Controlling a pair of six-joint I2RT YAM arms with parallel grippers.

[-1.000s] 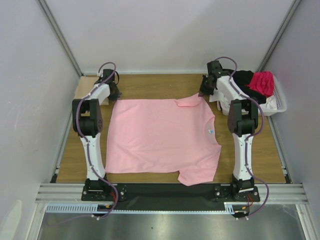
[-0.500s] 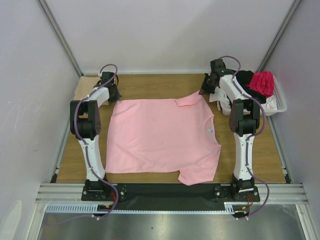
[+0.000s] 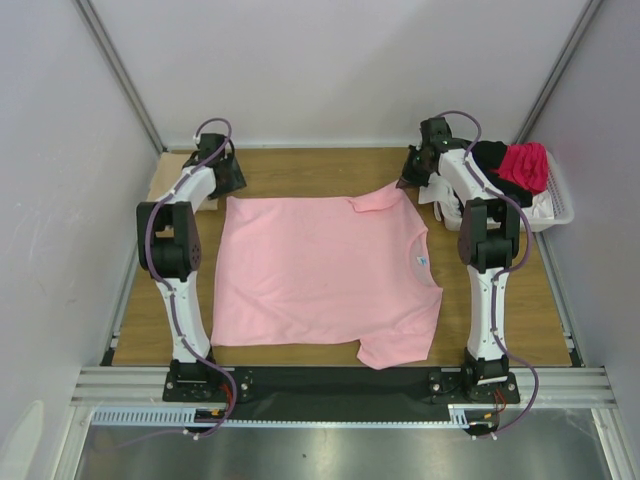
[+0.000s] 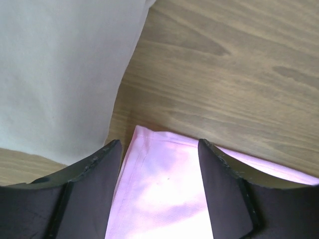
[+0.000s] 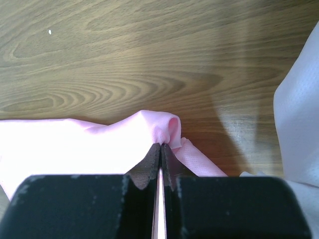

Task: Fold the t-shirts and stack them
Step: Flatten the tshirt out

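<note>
Pinching a fold of the light pink t-shirt (image 3: pixel 320 275) in the clenched right hand (image 5: pixel 160 148); hovering the released left hand (image 4: pixel 159 149), shirt corner lying flat on the counter (image 4: pixel 224 74) between its fingers (image 4: pixel 94 189). Risking a skewed, bunched shirt if pulling from the right hand alone.

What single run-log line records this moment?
pink shirt: spread flat | left gripper: open over hem corner | right gripper: shut on sleeve | basket: other shirts waiting
</note>
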